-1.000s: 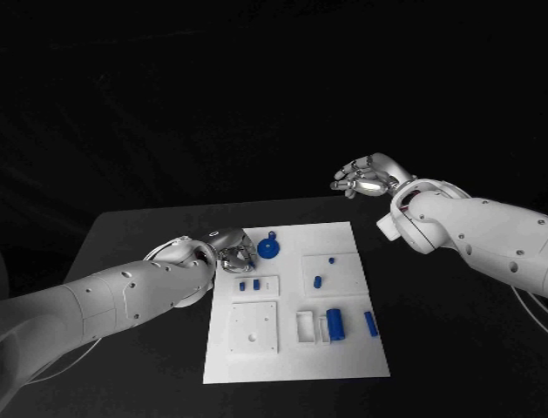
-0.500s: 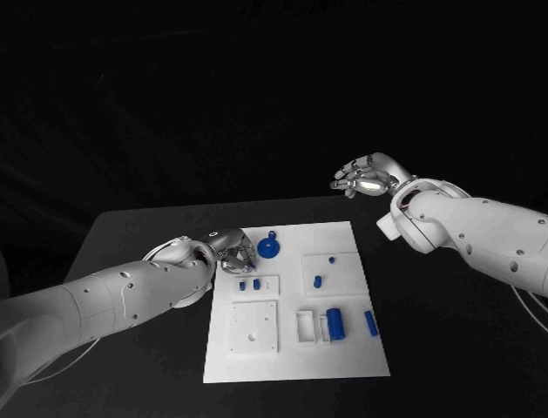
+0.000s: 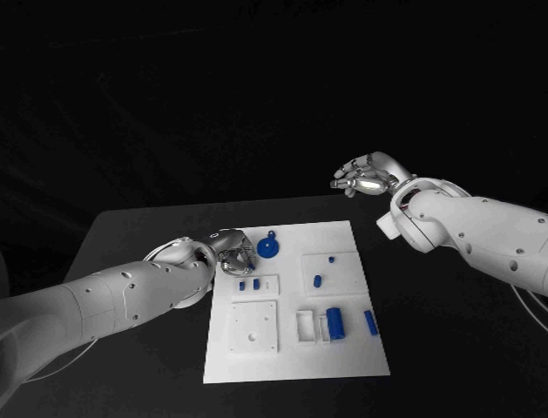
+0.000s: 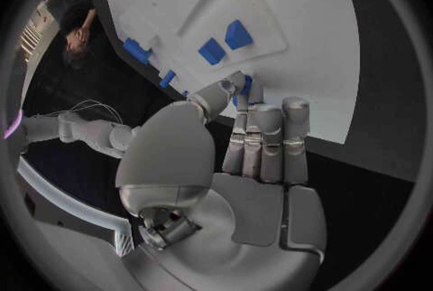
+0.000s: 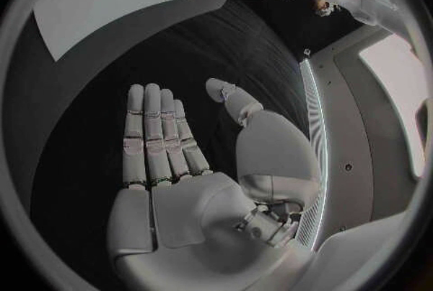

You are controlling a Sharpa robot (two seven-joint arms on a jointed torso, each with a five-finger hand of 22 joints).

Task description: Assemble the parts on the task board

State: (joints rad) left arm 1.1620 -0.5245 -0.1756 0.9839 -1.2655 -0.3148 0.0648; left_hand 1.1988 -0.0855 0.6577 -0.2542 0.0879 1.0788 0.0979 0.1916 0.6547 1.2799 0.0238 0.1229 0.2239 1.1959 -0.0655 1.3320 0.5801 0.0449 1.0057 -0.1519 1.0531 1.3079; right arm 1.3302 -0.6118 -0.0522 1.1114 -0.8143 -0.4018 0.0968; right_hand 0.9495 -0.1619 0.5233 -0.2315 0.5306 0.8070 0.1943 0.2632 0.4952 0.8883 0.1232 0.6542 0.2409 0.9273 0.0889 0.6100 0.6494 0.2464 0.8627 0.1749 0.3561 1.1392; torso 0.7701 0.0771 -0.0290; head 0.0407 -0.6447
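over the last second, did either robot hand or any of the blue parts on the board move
Nothing visibly changed. The left robot hand stays at the task board's left edge near the round blue part, holding a small blue part. The right robot hand stays raised beyond the table's far edge, fingers apart and empty. The blue parts lie where they were.

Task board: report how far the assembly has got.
Partly done: two blue blocks sit in the small white plate. On the task board other blue parts lie apart: a round part, a long cylinder, a bar. The left robot hand pinches a small blue part at the board's edge. The right robot hand hovers open, off the board.
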